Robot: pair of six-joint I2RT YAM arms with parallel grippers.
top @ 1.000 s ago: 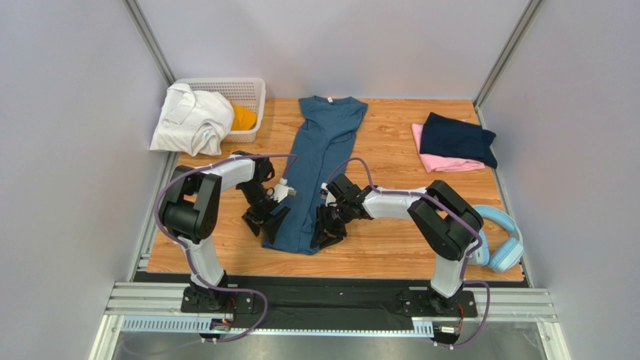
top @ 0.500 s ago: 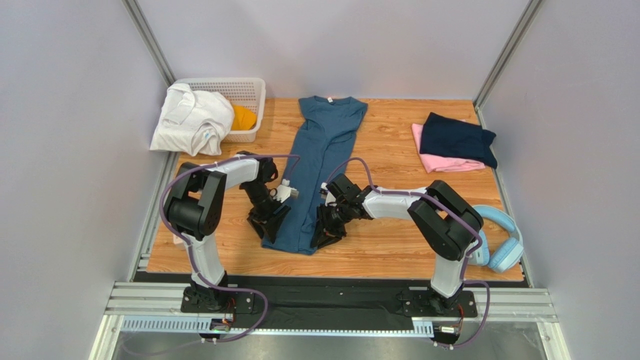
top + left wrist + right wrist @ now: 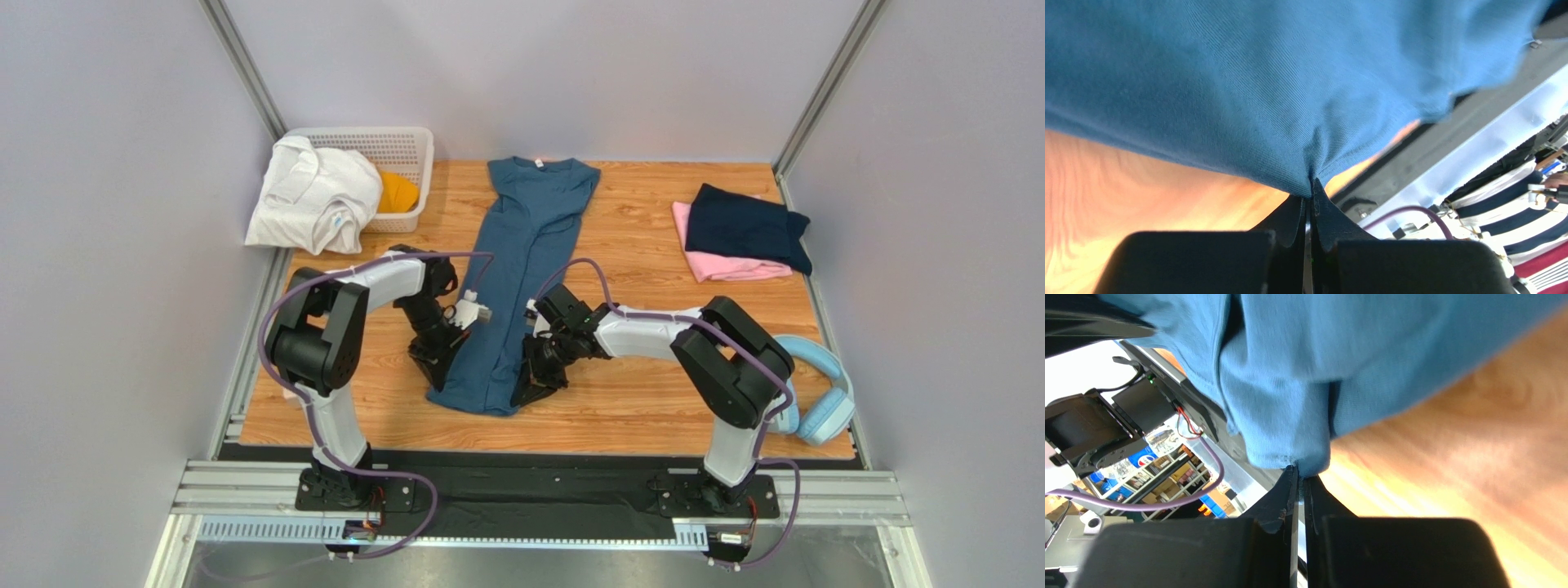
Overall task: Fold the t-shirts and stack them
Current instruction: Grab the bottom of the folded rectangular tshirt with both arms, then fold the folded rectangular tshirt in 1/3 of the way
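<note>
T-shirt (image 3: 521, 245) lies on wooden table (image 3: 638, 263) between grey walls (image 3: 540, 74).

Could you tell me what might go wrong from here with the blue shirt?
The left fingers and right fingers pinch only the very edge of the blue t-shirt, so the cloth may slip out when lifted. The shirt lies folded lengthwise into a narrow strip; raising its hem could let that fold fall open. The right arm's elbow sits near the headphones and might nudge them.
</note>
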